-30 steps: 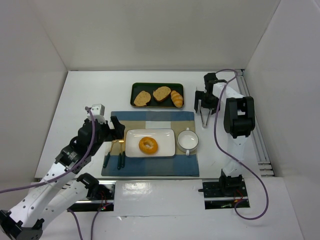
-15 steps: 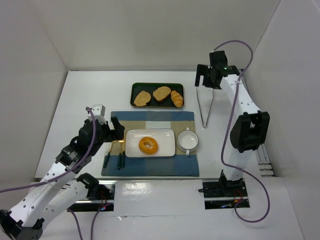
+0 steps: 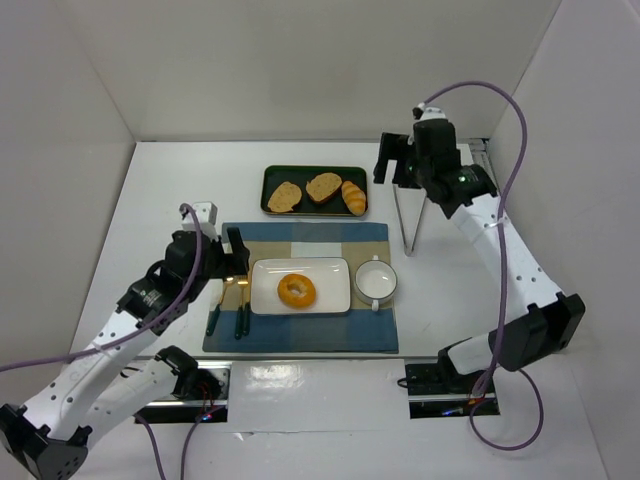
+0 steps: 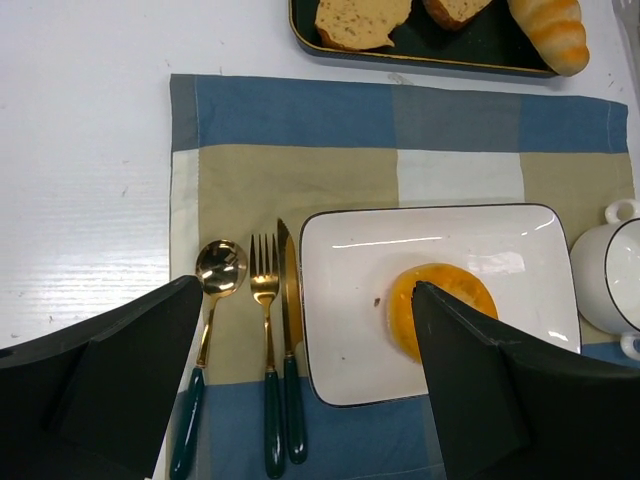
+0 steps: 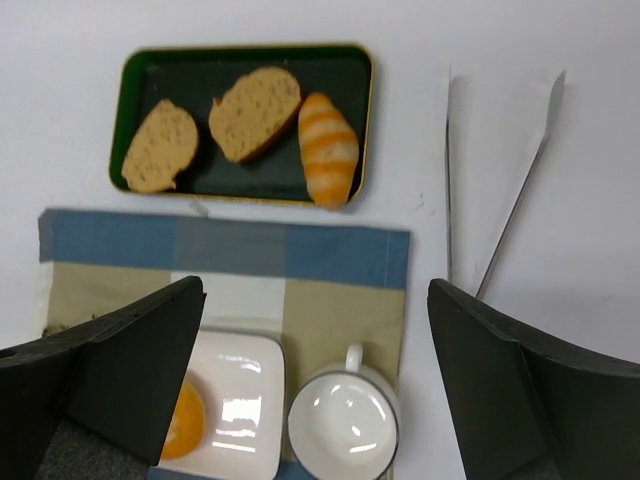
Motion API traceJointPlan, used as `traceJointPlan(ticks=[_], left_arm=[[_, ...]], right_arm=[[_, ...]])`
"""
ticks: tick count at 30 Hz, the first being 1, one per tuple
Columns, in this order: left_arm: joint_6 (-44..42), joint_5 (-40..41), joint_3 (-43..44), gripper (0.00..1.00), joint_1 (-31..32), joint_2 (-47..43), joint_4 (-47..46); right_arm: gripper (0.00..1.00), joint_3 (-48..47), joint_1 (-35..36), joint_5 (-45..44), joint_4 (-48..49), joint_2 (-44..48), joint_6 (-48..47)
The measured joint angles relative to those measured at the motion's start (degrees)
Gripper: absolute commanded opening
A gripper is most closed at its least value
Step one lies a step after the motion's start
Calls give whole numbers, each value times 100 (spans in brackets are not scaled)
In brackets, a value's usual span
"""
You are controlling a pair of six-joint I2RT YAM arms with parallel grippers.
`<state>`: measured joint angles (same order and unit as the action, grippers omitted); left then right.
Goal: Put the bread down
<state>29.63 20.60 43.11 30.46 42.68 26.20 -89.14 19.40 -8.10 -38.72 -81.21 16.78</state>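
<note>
The bread, a golden-orange bagel (image 3: 296,290), lies on a white rectangular plate (image 3: 330,272) on the checked placemat. In the left wrist view the bagel (image 4: 432,297) is partly hidden behind my right finger. It shows at the bottom left edge of the right wrist view (image 5: 186,421). My left gripper (image 3: 232,258) hovers open and empty over the cutlery, left of the plate (image 4: 350,300). My right gripper (image 3: 397,170) is open and empty, high above the table at the back right.
A dark tray (image 3: 314,190) with two toast slices and a striped roll sits behind the placemat. A white cup (image 3: 376,280) stands right of the plate. Metal tongs (image 3: 408,215) lie on the table right of the placemat. Spoon, fork and knife (image 4: 265,330) lie left of the plate.
My right gripper has lifted off the tongs, which stay on the table, and has moved back and up. My left arm has shifted only slightly.
</note>
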Motion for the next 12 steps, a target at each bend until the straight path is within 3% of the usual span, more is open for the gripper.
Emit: traceJointPlan(ticks=[5, 12], left_arm=[[-105, 13, 107, 100, 0, 157, 63], [-118, 9, 225, 100, 0, 358, 83]], right_arm=[[100, 608, 470, -245, -177, 236, 234], [100, 623, 1045, -780, -345, 291, 334]])
